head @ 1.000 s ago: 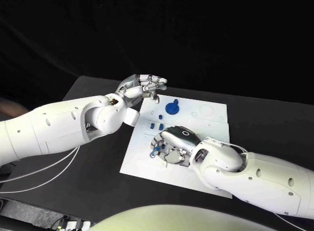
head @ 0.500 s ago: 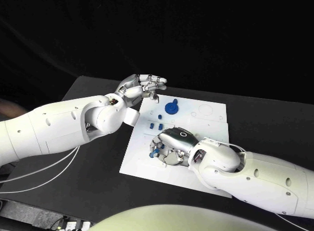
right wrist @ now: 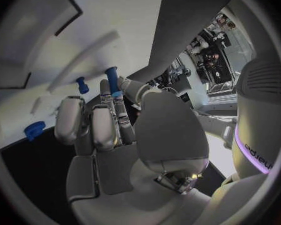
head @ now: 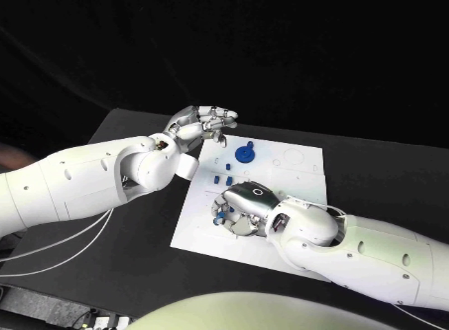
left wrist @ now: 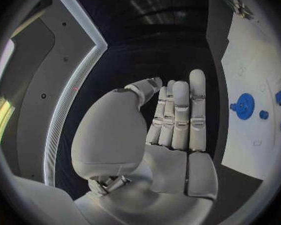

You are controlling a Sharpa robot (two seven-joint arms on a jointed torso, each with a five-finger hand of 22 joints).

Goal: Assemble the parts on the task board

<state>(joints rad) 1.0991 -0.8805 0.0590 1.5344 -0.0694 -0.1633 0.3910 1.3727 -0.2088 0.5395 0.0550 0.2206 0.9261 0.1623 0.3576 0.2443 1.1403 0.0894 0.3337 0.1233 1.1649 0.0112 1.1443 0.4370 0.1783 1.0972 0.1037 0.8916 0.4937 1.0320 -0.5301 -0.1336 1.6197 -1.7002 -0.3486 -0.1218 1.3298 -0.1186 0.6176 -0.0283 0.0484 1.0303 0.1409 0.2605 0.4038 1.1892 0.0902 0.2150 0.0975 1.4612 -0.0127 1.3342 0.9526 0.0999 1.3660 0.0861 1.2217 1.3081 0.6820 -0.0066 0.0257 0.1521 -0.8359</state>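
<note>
The white task board lies in the middle of the black table. My right hand hovers fingers-down over the board's near left part. It pinches a slim blue peg between thumb and fingertips, and the peg's end shows beside the hand. A round blue part stands at the board's far side, with small blue pegs between it and my right hand. My left hand hovers above the board's far left corner, fingers straight and together, holding nothing.
The left wrist view shows the round blue part and small blue pieces on the board. Another short blue peg stands in the board near my right fingertips. Black table surrounds the board.
My right hand has shifted slightly to the left over the board, still with the blue peg at its fingertips. The left hand has stayed in place.
</note>
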